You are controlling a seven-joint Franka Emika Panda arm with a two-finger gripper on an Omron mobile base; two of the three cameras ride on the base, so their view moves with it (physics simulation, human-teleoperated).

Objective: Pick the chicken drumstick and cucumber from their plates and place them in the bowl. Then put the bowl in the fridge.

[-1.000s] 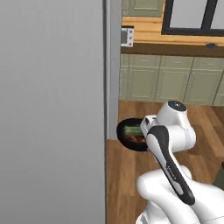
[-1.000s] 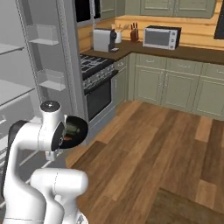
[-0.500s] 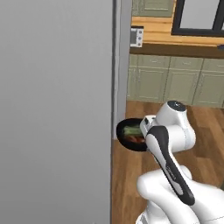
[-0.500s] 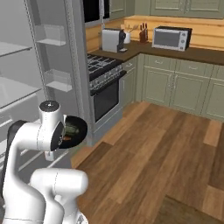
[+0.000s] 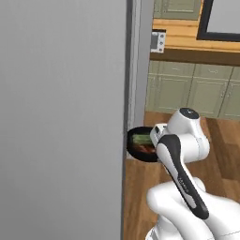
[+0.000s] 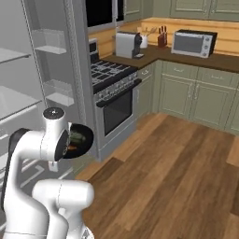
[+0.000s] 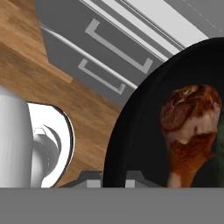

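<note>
Hand view: bowl (image 7: 131,144) w/ chicken drumstick (image 7: 188,127) right at pincer; pincer state can't tell.

The black bowl (image 5: 140,150) is the carrier here — held off the wooden floor (image 6: 177,177), beside the open fridge (image 6: 28,93). Inside it lie the chicken drumstick (image 7: 188,127), reddish-brown, resting against the dark inner wall, and the pale green cucumber (image 5: 140,139) just beside it — touching or not, I cannot tell.
</note>
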